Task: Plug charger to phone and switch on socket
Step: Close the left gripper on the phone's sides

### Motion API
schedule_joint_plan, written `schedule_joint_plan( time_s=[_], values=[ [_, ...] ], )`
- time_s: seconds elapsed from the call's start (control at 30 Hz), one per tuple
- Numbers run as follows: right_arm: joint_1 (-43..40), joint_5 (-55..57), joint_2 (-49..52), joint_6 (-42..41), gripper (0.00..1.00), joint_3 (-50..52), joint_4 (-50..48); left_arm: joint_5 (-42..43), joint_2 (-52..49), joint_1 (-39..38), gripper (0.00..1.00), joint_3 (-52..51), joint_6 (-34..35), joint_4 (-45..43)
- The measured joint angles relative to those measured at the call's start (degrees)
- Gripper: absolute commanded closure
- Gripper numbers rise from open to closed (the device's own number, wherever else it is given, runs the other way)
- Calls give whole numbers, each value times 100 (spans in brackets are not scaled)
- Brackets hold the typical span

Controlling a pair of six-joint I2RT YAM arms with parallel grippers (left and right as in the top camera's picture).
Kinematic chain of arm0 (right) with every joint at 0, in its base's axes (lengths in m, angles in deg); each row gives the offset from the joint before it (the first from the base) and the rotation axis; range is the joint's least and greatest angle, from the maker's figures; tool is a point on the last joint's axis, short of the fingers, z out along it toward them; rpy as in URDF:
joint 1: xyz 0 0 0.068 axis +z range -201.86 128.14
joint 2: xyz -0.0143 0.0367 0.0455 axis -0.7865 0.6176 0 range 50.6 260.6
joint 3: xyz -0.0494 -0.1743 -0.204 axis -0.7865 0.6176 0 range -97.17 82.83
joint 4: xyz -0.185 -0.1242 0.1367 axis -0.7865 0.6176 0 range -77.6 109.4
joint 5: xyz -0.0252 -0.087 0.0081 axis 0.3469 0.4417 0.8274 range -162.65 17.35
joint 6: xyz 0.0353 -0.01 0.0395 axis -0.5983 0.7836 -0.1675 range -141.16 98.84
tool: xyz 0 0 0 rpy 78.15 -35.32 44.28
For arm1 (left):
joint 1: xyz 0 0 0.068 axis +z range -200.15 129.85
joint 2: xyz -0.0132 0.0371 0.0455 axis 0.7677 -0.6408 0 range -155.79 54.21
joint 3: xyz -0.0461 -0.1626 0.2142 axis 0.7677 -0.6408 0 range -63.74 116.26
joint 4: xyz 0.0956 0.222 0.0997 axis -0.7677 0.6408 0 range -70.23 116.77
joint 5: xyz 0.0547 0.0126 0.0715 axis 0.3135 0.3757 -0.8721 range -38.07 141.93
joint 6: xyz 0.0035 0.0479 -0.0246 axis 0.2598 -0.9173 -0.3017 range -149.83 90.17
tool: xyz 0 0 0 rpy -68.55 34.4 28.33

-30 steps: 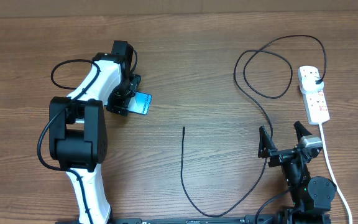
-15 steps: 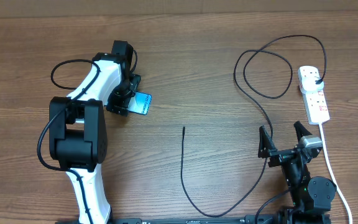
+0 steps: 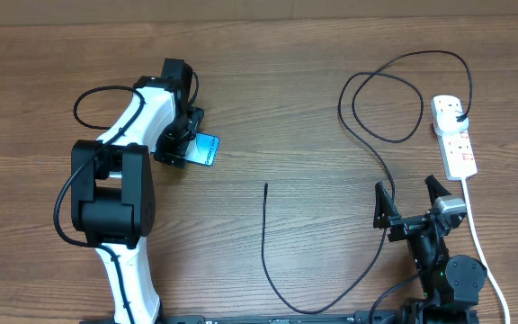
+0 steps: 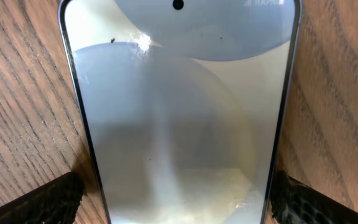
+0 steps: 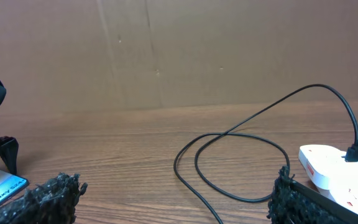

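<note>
Black-padded left gripper (image 4: 179, 198) is straddling the phone (image 4: 179, 112), contact unclear, and should be squeezing its edges squarely, while the right gripper (image 3: 409, 194) is gaping wide.

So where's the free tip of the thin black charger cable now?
Overhead view: the cable tip lies centrally on the wooden table, between the slim light-blue-screened phone at the left hand and the open right hand.

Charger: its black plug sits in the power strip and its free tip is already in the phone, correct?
Not quite. The free tip of the charger lies loose on the table, well apart from the phone, as the overhead view shows. The black plug does sit in the power strip.
</note>
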Motion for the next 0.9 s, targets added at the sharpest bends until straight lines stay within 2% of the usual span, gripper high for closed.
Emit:
schedule_joint_plan(
  time_s=[0.53, 0.9],
  values=[
    [0, -2, 0, 0, 0, 0, -2, 7, 33, 0, 0, -68, 0, -90],
    [0, -2, 0, 0, 0, 0, 0, 28, 35, 0, 10, -70, 2, -90]
  ],
)
